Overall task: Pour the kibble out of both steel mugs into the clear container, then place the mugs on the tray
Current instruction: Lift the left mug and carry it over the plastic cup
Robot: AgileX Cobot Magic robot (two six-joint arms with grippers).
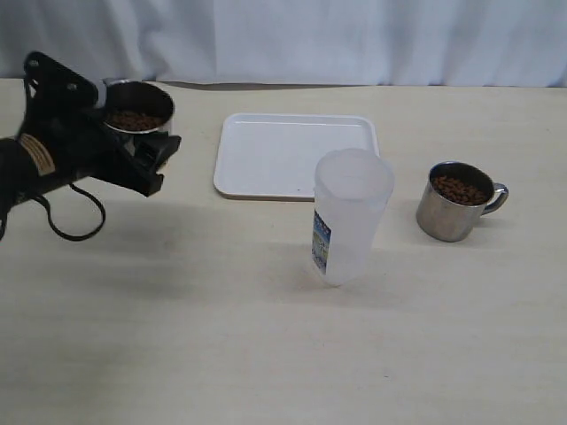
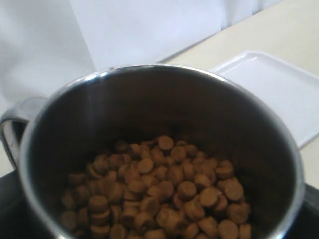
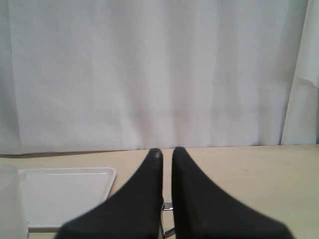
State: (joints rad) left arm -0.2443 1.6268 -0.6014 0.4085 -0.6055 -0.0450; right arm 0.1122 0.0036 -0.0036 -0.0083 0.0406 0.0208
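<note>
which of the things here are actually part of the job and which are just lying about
Part of the job:
left steel mug
right steel mug
kibble, in both mugs
clear container
tray

Just there:
table
white curtain
Nothing else loose shows.

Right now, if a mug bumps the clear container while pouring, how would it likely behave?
The clear container looks tall, narrow and empty, so it is probably light and apt to tip or slide. It stands free on the table, nothing bracing it. Its thin-looking frosted plastic may flex.
</note>
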